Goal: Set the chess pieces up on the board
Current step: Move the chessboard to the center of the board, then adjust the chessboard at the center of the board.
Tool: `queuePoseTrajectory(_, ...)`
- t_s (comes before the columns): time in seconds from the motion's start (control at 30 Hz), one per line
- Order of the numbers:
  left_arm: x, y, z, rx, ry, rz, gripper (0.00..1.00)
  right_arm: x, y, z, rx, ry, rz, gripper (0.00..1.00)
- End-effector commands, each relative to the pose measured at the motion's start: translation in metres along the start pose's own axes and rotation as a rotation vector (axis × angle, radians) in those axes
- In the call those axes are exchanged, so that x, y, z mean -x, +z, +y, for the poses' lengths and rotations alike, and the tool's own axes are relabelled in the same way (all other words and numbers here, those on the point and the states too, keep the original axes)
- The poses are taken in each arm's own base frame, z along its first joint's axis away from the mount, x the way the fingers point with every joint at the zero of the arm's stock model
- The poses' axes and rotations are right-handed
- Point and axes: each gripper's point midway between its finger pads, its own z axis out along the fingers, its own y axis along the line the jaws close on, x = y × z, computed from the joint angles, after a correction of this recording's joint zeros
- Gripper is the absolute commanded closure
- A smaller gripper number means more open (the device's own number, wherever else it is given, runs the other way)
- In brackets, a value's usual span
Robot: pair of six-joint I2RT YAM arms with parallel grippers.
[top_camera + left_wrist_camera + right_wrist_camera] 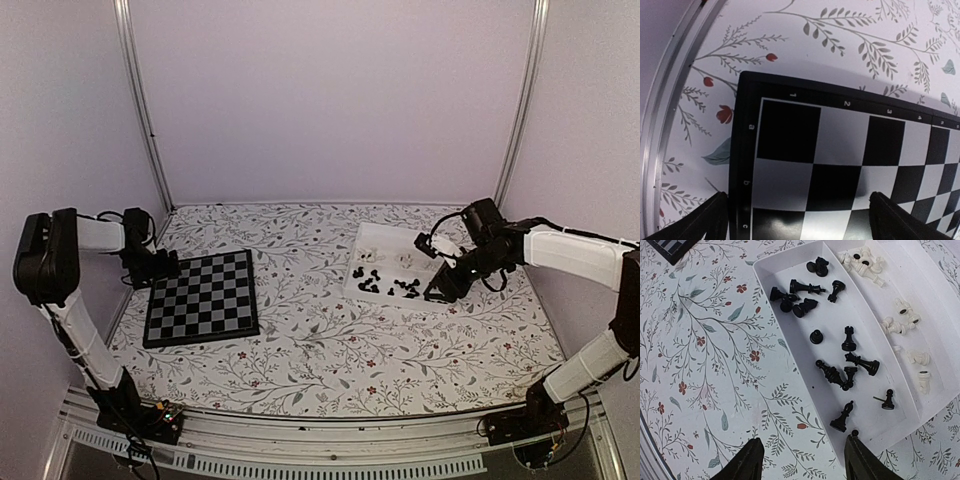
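Top external view, largest first: flowered table (330, 350) across the lower half. At the left edge, left arm (100, 235) folded back at the elbow, forearm level, left gripper (165, 268) at the upper left corner of the board (200, 297). At the right, right arm (570, 250) stretched toward the centre, right gripper (440, 288) tilted down at the lower right end of the white tray (390, 237).

Board flat at centre left, a little turned, well apart from the tray.

Left wrist view: jaws spread wide, nothing between them, tips in view just above the lower edge; board running out of frame at right and below.

Right wrist view: jaws spread wide, gripping nothing. Tray long axis from upper left to lower right. Black pieces (847, 340) in its left compartment, white pieces (900, 325) in the right one. Most lying on the side and pointing every way, a few upright. Kinds of piece hard to tell from above.
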Motion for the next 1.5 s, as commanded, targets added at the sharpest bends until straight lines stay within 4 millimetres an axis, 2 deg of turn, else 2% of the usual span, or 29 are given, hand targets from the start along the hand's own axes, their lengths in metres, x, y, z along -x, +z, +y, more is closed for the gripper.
queuePoseTrajectory(0.0,0.013,0.008,-0.019,-0.110,0.019,-0.009,0.02,0.016,-0.012,0.013,0.064,-0.051,-0.068,0.41)
queuePoseTrajectory(0.13,0.001,0.022,-0.050,-0.262,0.057,0.050,0.06,0.029,-0.013,0.018,0.105,-0.083,-0.099,0.41)
queuePoseTrajectory(0.27,-0.011,0.019,-0.095,-0.361,0.174,0.050,0.06,0.045,-0.010,0.020,0.148,-0.114,-0.125,0.41)
queuePoseTrajectory(0.37,-0.021,0.014,-0.133,-0.378,0.310,0.029,0.06,0.055,-0.004,0.025,0.173,-0.148,-0.137,0.41)
queuePoseTrajectory(0.53,-0.047,0.018,-0.201,-0.362,0.561,0.012,0.05,0.074,0.016,0.041,0.227,-0.198,-0.125,0.41)
queuePoseTrajectory(0.63,-0.043,0.012,-0.221,-0.243,0.656,-0.048,0.03,0.085,0.029,0.047,0.252,-0.230,-0.112,0.40)
queuePoseTrajectory(0.73,-0.031,-0.021,-0.220,-0.159,0.615,-0.145,0.02,0.097,0.040,0.048,0.273,-0.239,-0.109,0.40)
queuePoseTrajectory(0.83,-0.036,-0.066,-0.208,-0.143,0.515,-0.225,0.02,0.107,0.052,0.049,0.298,-0.245,-0.105,0.40)
queuePoseTrajectory(0.93,-0.062,-0.102,-0.187,-0.183,0.372,-0.225,0.02,0.117,0.067,0.051,0.303,-0.281,-0.096,0.38)
queuePoseTrajectory(1.03,-0.103,-0.119,-0.170,-0.252,0.252,-0.173,0.02,0.131,0.083,0.053,0.296,-0.329,-0.090,0.35)
queuePoseTrajectory(1.13,-0.134,-0.126,-0.153,-0.258,0.174,-0.125,0.02,0.156,0.094,0.056,0.302,-0.359,-0.102,0.33)
queuePoseTrajectory(1.2,-0.150,-0.126,-0.144,-0.258,0.148,-0.102,0.02,0.161,0.116,0.060,0.325,-0.357,-0.073,0.30)
queuePoseTrajectory(1.23,-0.156,-0.126,-0.140,-0.259,0.133,-0.092,0.02,0.169,0.120,0.063,0.327,-0.364,-0.076,0.29)
queuePoseTrajectory(1.27,-0.162,-0.125,-0.135,-0.257,0.119,-0.081,0.02,0.168,0.134,0.065,0.336,-0.357,-0.055,0.28)
queuePoseTrajectory(1.37,-0.179,-0.117,-0.130,-0.287,0.093,-0.036,0.01,0.182,0.154,0.068,0.308,-0.338,-0.044,0.26)
queuePoseTrajectory(1.47,-0.190,-0.109,-0.129,-0.285,0.086,0.012,0.01,0.178,0.179,0.071,0.299,-0.292,0.004,0.24)
